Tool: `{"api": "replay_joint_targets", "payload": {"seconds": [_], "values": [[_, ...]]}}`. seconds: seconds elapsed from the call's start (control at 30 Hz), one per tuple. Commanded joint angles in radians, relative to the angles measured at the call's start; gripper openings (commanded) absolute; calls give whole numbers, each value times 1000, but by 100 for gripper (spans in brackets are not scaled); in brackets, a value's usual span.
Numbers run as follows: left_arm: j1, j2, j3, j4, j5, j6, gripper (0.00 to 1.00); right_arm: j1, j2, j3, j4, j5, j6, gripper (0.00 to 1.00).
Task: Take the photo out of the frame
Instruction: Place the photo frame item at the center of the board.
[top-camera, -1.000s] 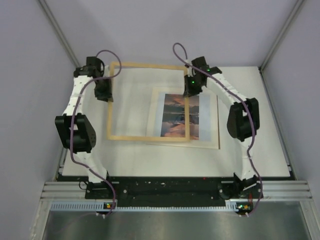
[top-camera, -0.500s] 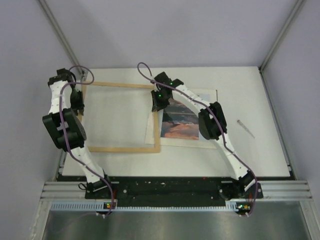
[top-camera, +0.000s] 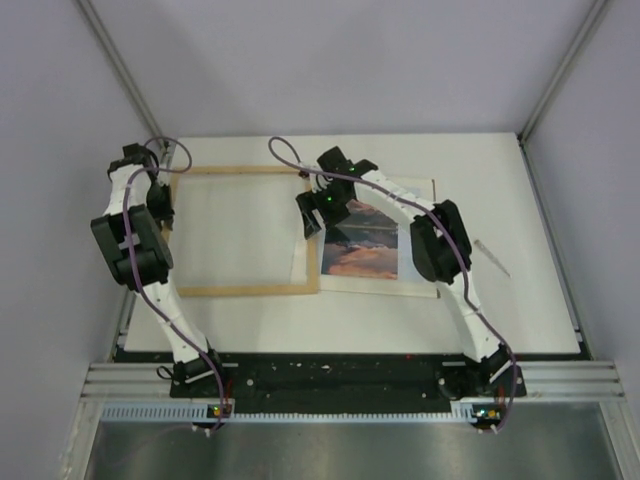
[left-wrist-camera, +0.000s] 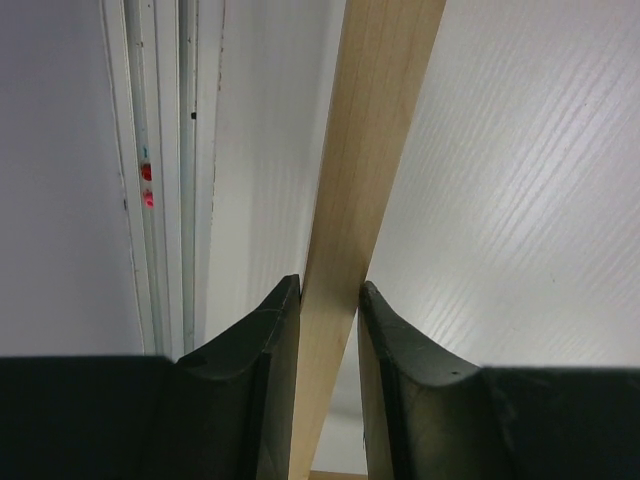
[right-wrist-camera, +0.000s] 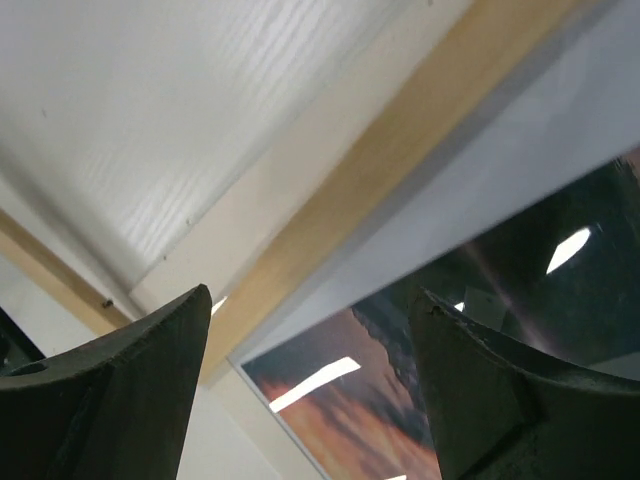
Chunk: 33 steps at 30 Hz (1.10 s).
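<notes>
The light-wood frame (top-camera: 245, 291) lies flat on the left half of the table. My left gripper (top-camera: 160, 205) is shut on its left bar (left-wrist-camera: 345, 200), which runs up between the two black fingers (left-wrist-camera: 262, 340). The photo (top-camera: 365, 255), a pale sheet with an orange-brown cloud landscape, lies to the right, its left margin under the frame's right bar. My right gripper (top-camera: 311, 214) hovers over that bar near its middle, open and holding nothing. In the right wrist view the gripper (right-wrist-camera: 312, 295) has the bar (right-wrist-camera: 400, 140) and the photo (right-wrist-camera: 380, 410) below its spread fingers.
A pale board (top-camera: 428, 288) shows from under the photo's right and near edges. A thin clear sliver (top-camera: 492, 257) lies on the table at the right. The left table rail (left-wrist-camera: 165, 200) runs close beside the frame. Enclosure walls stand on both sides.
Both arms carried the frame leftward, uncovering most of the photo. The right gripper, shut on the frame's right bar before, has opened and let go. The left grip is unchanged.
</notes>
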Motion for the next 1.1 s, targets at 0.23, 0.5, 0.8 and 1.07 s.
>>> {"api": "replay_joint_targets", "payload": {"seconds": [0.23, 0.5, 0.8, 1.07], "values": [[24, 18, -10, 95, -43, -18, 4, -215, -409, -328, 23, -56, -164, 79], [21, 26, 6, 110, -29, 10, 50, -367, -515, -539, 51, -72, -187, 79], [6, -60, 9, 81, 41, 13, 68, -687, -531, -692, 118, -215, -116, 79], [-256, -246, 7, 87, 149, 67, 68, -809, -479, -725, 184, -382, -55, 78]]}}
